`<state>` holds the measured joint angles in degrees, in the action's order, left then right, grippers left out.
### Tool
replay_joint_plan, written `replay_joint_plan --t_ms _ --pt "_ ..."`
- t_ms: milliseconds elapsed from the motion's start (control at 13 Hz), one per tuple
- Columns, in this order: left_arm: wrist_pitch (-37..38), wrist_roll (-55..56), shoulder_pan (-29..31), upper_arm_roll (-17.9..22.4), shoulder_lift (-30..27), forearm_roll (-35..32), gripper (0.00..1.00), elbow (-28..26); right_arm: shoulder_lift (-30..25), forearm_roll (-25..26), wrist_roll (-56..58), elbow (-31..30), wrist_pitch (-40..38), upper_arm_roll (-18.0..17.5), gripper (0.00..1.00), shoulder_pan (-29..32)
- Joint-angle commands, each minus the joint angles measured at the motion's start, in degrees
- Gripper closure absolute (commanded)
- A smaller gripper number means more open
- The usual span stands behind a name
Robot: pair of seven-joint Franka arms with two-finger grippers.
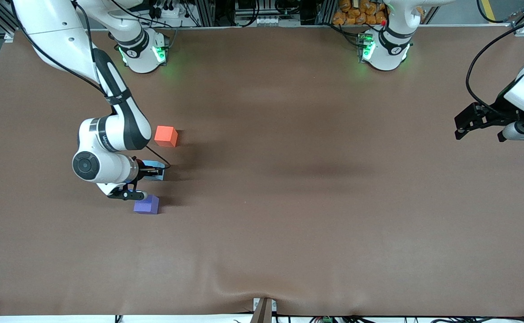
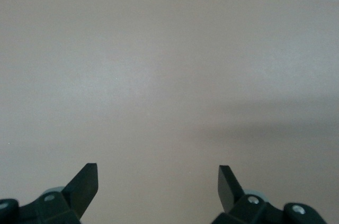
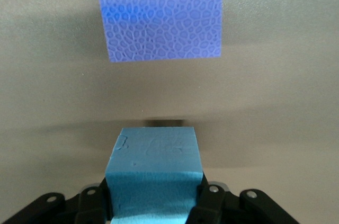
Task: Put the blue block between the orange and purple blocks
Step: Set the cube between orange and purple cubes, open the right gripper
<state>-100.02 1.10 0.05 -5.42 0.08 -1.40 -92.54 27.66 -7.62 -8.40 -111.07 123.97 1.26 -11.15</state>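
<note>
Blue block [image 3: 153,173]: small sky-blue matte cube, clamped in right hand [image 3: 153,208], between orange and purple cubes, toward right arm's end of bench [image 1: 289,233]; whether it touches bench surface, cannot tell. Partly hidden by gripper fingers in front view, good part showing. Orange block [image 1: 166,136]: bright orange-red cube, flat on bench, nearer robots' edge than blue block. Purple block [image 1: 146,205]: violet-purple cube, pebbled top face, flat on bench, nearer front-camera edge, near blue block but apart.
</note>
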Motion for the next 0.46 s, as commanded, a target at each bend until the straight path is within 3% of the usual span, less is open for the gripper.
replay_joint_plan --t_ms 0,77,154,308,385 --pt "0.3 -1.2 0.5 -0.1 -0.5 0.9 0.0 0.3 -0.3 -0.9 1.3 -1.5 1.1 -0.1 0.78 -0.5" --pt "0.3 -1.0 0.4 -0.1 -0.5 0.9 0.0 0.3 -0.2 -0.9 1.3 -1.5 1.1 -0.1 0.73 -0.5" --pt "0.3 -1.4 0.5 -0.3 -0.5 0.9 0.0 0.3 -0.1 -0.9 1.3 -1.5 1.1 -0.1 0.59 -0.4" --pt "1.3 -1.4 0.5 -0.3 -0.5 0.9 0.0 0.4 0.0 -0.9 1.2 -1.5 1.1 -0.2 0.03 -0.4" --pt "1.7 -1.4 0.5 -0.3 -0.5 0.9 0.0 0.4 0.0 -0.9 1.2 -1.4 1.1 -0.2 0.0 -0.1"
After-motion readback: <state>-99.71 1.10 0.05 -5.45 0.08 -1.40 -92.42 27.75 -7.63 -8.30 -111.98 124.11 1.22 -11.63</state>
